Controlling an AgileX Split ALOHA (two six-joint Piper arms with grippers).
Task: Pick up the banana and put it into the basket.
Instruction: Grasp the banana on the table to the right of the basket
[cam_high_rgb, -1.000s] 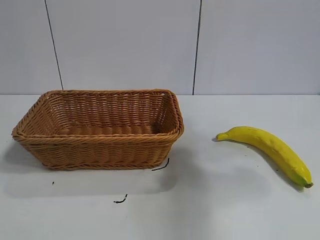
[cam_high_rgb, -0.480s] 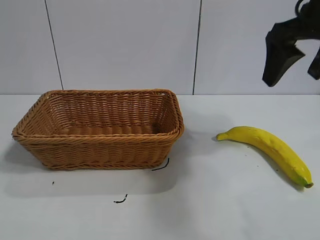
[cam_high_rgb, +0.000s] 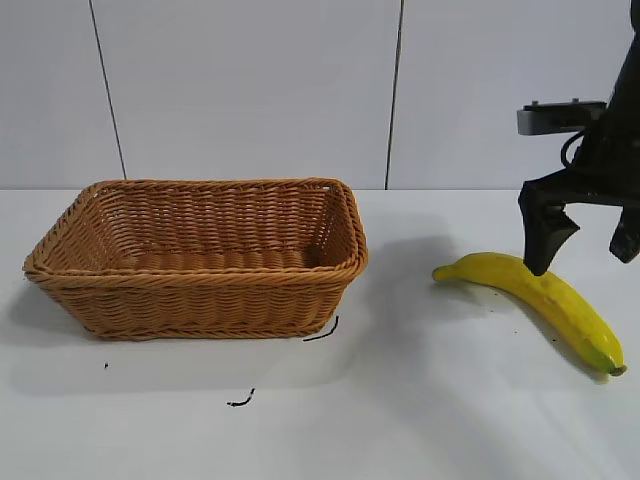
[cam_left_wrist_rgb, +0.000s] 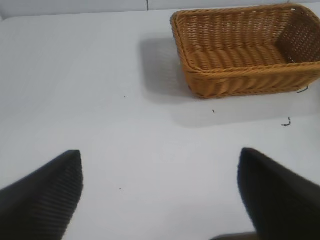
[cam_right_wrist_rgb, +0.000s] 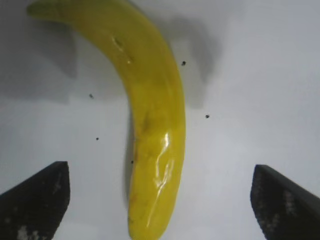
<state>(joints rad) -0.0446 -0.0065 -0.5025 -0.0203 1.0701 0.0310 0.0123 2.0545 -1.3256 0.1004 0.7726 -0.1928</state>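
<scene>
Exterior view cuts off right gripper (cam_high_rgb: 585, 240), fingers spread above banana (cam_high_rgb: 540, 293).

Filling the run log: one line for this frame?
right gripper: open, above banana | banana: on table | basket: empty | left gripper: open, parked

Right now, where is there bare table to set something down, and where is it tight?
Bare table lies between the basket and the banana, along the front edge, and left of the basket. The basket is empty. It is tight at the banana, where the open right end effector hangs over it.
</scene>
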